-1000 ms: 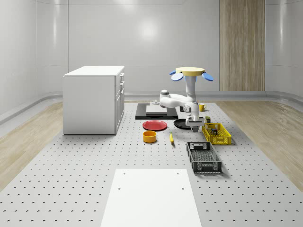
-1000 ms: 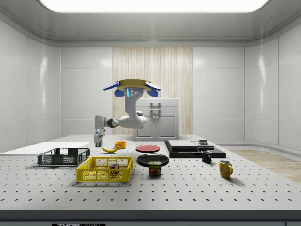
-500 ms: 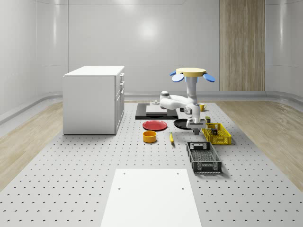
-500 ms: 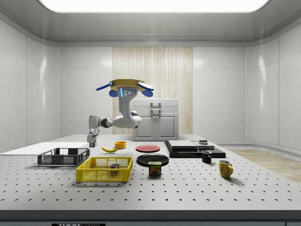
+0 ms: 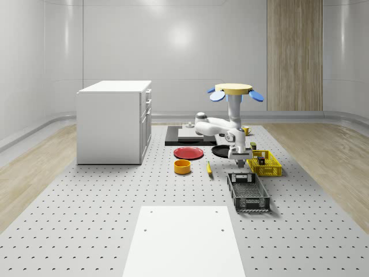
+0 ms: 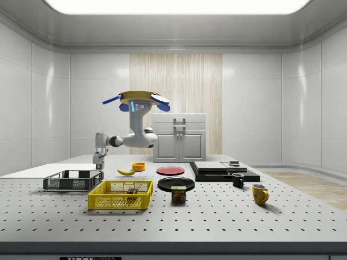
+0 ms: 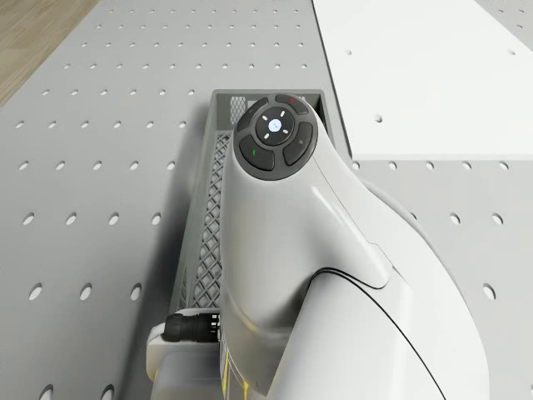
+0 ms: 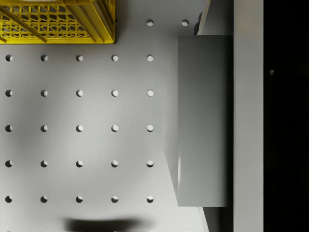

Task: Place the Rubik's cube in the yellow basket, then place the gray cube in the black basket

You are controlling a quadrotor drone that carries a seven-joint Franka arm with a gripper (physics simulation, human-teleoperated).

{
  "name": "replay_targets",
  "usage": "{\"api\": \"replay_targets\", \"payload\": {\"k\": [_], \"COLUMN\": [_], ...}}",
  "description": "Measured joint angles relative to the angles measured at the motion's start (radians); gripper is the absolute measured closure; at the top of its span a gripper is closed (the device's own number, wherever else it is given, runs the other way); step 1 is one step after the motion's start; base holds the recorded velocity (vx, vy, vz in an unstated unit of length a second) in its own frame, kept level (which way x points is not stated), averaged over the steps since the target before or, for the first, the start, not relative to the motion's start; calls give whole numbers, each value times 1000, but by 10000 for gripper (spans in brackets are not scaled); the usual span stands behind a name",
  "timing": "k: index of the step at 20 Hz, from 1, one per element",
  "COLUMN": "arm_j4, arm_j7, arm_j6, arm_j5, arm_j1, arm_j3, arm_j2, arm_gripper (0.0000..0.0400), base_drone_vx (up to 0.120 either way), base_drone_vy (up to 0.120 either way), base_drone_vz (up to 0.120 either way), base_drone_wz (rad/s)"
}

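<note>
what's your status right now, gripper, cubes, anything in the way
Drone hovering over table, gripper shut on gray cube, at black basket's far end. Rubik's cube in yellow basket. Nothing in the way.

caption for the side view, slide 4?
Drone hovers above the table, its arm reaching toward the black basket, hand above it; the yellow basket sits nearer the camera.

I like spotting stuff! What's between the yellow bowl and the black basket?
A banana lies between the yellow bowl and the black basket; the whole-scene view shows it.
</note>
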Motion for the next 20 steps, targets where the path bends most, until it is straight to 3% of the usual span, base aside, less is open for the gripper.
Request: {"api": "replay_targets", "payload": {"k": [12,20], "arm_j4": [0,0], "arm_j7": [0,0], "arm_j6": [1,2], "arm_j5": [1,1], "arm_j1": [0,0], "arm_j3": [0,0], "arm_j2": [-1,-2], "arm_gripper": [150,150], "base_drone_vx": [120,120], "base_drone_vy": [0,0], "base_drone_vz": [0,-100], "base_drone_wz": [0,0]}}
